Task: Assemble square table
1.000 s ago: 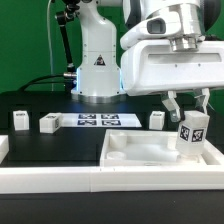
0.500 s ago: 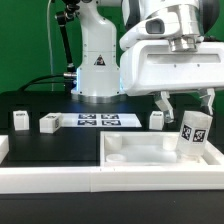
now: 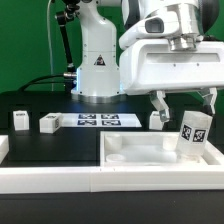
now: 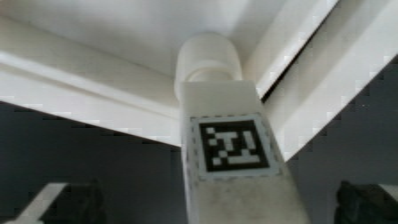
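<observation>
The square table's white slab (image 3: pixel 135 152) lies at the exterior view's right, rim up. A white tagged leg (image 3: pixel 193 135) stands in its corner on that side, leaning slightly. My gripper (image 3: pixel 186 102) hangs just above it, open, fingers spread clear of both sides of the leg's top. In the wrist view the leg (image 4: pixel 228 110) rises between the two dark fingertips (image 4: pixel 63 200) with gaps on either side, its lower end at the slab's corner (image 4: pixel 285 60). Three more legs rest on the black table: two at the left (image 3: pixel 19 120) (image 3: pixel 49 123), one behind the slab (image 3: pixel 157 119).
The marker board (image 3: pixel 105 120) lies flat behind the slab, in front of the robot's white base (image 3: pixel 97 70). A long white rail (image 3: pixel 55 180) runs across the black surface.
The gripper's fingers have spread apart and let go of the leg. The leg stays standing in the slab's corner and now leans slightly.
</observation>
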### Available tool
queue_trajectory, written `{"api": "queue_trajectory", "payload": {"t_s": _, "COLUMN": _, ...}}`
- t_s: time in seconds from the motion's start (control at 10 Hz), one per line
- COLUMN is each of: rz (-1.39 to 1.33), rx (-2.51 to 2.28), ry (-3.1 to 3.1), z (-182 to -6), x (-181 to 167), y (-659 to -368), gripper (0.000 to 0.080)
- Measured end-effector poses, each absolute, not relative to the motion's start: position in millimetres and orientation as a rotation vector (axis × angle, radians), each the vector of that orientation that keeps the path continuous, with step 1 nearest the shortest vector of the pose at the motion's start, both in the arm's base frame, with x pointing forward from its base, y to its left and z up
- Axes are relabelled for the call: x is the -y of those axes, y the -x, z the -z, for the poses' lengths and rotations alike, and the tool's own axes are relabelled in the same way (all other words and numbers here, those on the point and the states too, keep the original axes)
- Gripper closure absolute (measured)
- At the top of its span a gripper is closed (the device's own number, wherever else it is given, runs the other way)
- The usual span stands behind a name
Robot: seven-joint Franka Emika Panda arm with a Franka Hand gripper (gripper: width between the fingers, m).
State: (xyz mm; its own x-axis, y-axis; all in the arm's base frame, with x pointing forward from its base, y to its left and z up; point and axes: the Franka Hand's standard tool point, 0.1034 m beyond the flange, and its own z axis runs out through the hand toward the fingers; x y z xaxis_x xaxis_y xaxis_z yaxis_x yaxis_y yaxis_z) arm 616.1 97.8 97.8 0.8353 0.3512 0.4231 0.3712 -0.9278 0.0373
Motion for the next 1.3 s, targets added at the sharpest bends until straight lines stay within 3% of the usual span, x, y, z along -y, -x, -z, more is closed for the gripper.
{"api": "queue_trajectory", "payload": {"t_s": 0.2, "rz": 0.674, "rx": 0.595, "ry": 2.971, "z": -111.7, "x": -91, "y": -623, "gripper": 0.015}}
{"api": "queue_trajectory", "payload": {"t_s": 0.6, "rz": 0.555, "rx": 0.61, "ry": 2.978, "z": -102.7, "x": -97, "y": -617, "gripper": 0.015}}
{"api": "queue_trajectory", "payload": {"t_s": 1.0, "rz": 0.166, "rx": 0.627, "ry": 2.99, "z": -96.9, "x": -101, "y": -626, "gripper": 0.015}}
{"api": "queue_trajectory", "payload": {"t_s": 1.2, "rz": -0.07, "rx": 0.624, "ry": 2.981, "z": -97.4, "x": -108, "y": -615, "gripper": 0.015}}
{"api": "queue_trajectory", "payload": {"t_s": 1.3, "rz": -0.07, "rx": 0.623, "ry": 2.98, "z": -95.9, "x": -108, "y": -619, "gripper": 0.015}}
